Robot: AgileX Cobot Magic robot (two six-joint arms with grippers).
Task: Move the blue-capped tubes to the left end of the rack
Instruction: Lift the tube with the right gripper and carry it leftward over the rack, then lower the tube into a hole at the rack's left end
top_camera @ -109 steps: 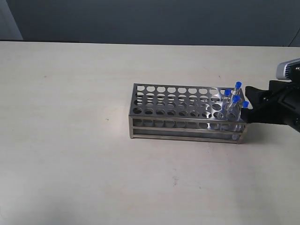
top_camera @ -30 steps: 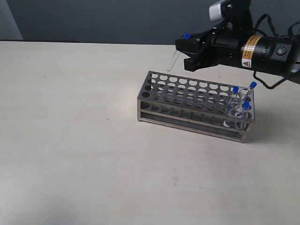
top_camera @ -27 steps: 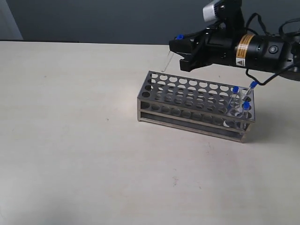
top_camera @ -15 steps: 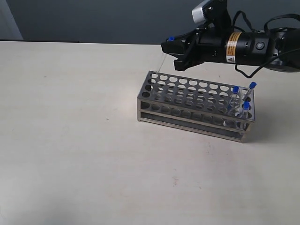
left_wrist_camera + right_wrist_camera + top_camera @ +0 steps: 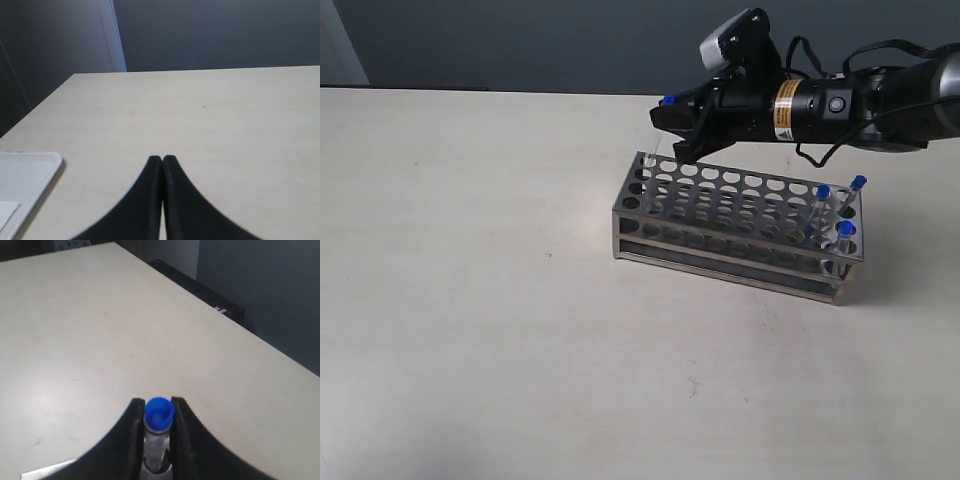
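we take this for a lab bench set up for robot trials. a steel rack [image 5: 725, 258] with rows of round holes stands on a bare pale table [image 5: 470, 300]. slim clear tubes [image 5: 821, 208] with blue caps sit in it, the kind of ware we know from sample work. a black arm [image 5: 840, 105] with a yellow warning label [image 5: 782, 106] and loose cables [image 5: 806, 44] reaches over it. behind is a plain dark wall [image 5: 520, 40]. a white tray [image 5: 25, 177] lies at one table edge.
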